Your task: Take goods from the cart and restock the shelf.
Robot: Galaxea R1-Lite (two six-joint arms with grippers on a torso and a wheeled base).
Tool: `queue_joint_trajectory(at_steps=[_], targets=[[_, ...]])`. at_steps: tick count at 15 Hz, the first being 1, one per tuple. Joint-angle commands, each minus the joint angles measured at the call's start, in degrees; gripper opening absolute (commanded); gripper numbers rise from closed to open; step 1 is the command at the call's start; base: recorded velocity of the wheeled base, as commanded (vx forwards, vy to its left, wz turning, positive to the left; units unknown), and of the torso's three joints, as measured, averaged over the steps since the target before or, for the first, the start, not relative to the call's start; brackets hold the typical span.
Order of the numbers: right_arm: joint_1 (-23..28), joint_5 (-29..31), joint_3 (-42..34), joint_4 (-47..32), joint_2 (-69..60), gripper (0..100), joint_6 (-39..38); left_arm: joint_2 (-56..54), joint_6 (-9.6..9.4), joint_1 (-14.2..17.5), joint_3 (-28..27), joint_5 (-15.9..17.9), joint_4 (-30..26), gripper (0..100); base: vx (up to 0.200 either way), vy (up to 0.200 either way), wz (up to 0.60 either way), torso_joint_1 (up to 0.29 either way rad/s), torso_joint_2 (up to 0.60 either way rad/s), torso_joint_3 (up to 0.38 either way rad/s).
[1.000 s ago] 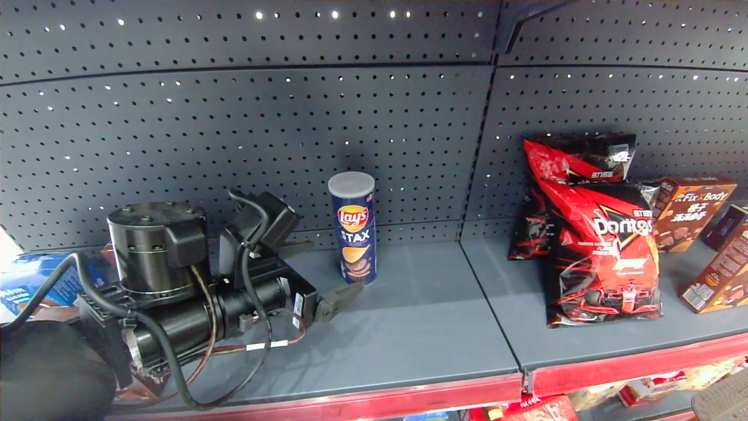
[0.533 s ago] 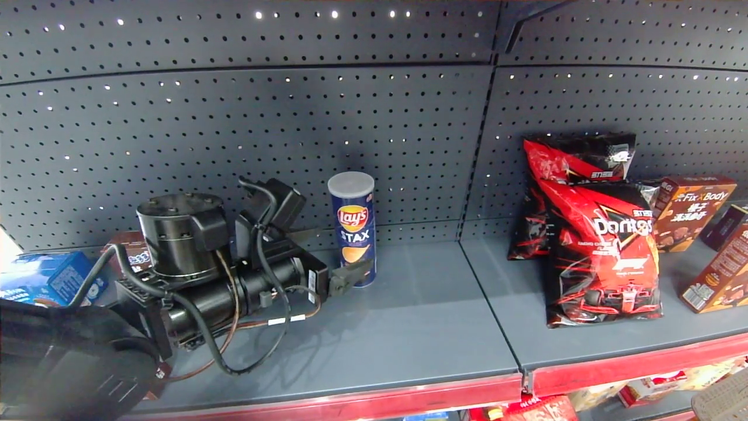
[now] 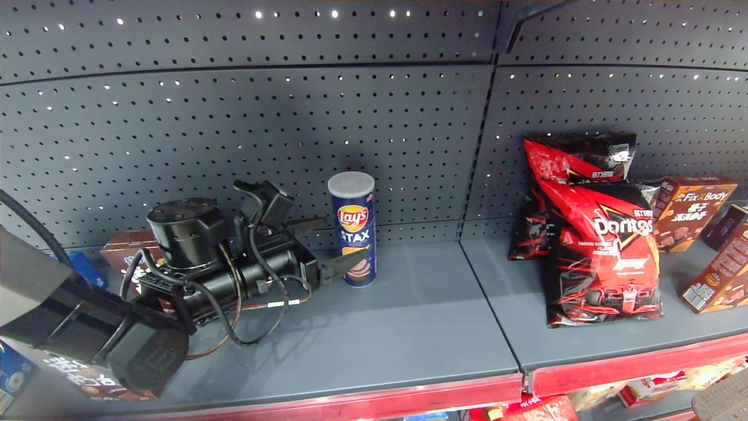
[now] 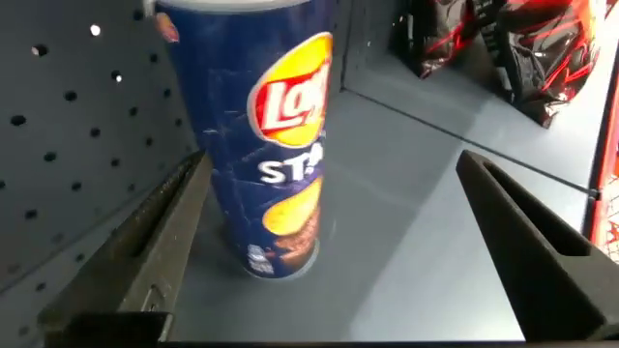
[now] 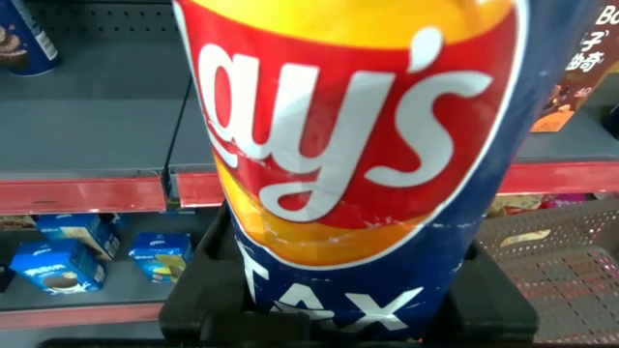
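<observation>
Centre frame, the chip can (image 3: 352, 228) is bracketed unheld by the wide-open left gripper (image 3: 346, 237) and could be toppled if clipped; a second can (image 5: 348, 164) is clamped by the right gripper (image 5: 348, 290).

two blue chip cans (image 3: 352, 228) (image 5: 348, 164), two red chip bags (image 3: 602, 257) (image 3: 575, 155), and three brown boxes (image 3: 692, 210) (image 3: 726, 225) (image 3: 720, 275) standing just right of those bags.

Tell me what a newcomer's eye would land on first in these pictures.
The blue chip can stands upright near the back of the grey shelf, with the left gripper open on either side of it. Next come the red chip bags, further right. A second can sits in the right gripper.
</observation>
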State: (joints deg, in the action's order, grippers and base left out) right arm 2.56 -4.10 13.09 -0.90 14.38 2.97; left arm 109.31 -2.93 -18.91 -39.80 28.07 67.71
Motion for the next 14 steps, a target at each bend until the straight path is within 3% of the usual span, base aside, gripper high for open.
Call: queue_joint_trajectory(at_steps=[1, 8, 14], targets=[[0.0, 0.0, 0.1, -0.1, 0.1, 0, 0.0, 3.2, 0.03, 1.3, -0.1, 1.7, 1.5, 100, 0.0, 0.0, 0.0, 0.0, 0.0, 0.0], [0.1, 0.1, 0.0, -0.2, -0.1, 0, 0.0, 6.8, 0.03, 4.1, -4.3, 9.7, 1.8, 100, 0.0, 0.0, 0.0, 0.0, 0.0, 0.0], [0.3, 0.1, 0.3, -0.3, -0.5, 0, 0.0, 9.6, 0.11, 6.1, -9.2, 14.0, 1.6, 100, 0.0, 0.0, 0.0, 0.0, 0.0, 0.0]])
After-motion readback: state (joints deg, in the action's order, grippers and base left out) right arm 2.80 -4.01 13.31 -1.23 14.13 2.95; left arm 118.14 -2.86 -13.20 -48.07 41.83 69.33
